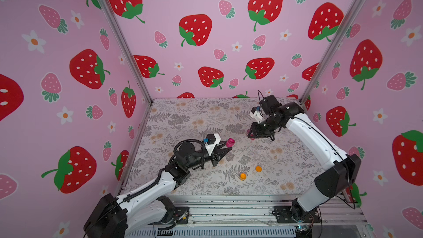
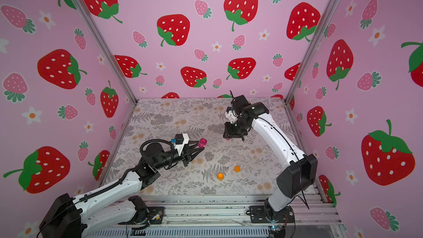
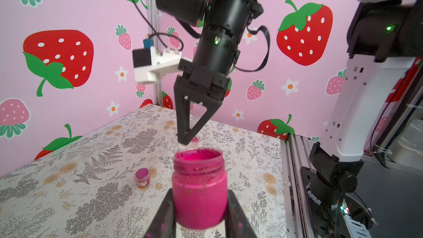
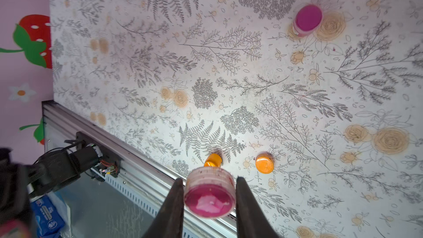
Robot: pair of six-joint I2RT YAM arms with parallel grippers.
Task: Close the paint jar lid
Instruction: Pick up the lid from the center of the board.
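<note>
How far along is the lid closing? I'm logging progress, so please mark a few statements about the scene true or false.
1. The left gripper holds an open pink paint jar. True.
2. The right gripper is empty. False: it is shut on the lid.
3. The lid already sits on the held jar. False: in both top views they are clearly apart.
4. Two orange items lie on the table. True.
5. A second, capped pink jar stands on the table. True.

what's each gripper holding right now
left gripper: shut on the open pink paint jar
right gripper: shut on the round pink-stained translucent lid
</note>
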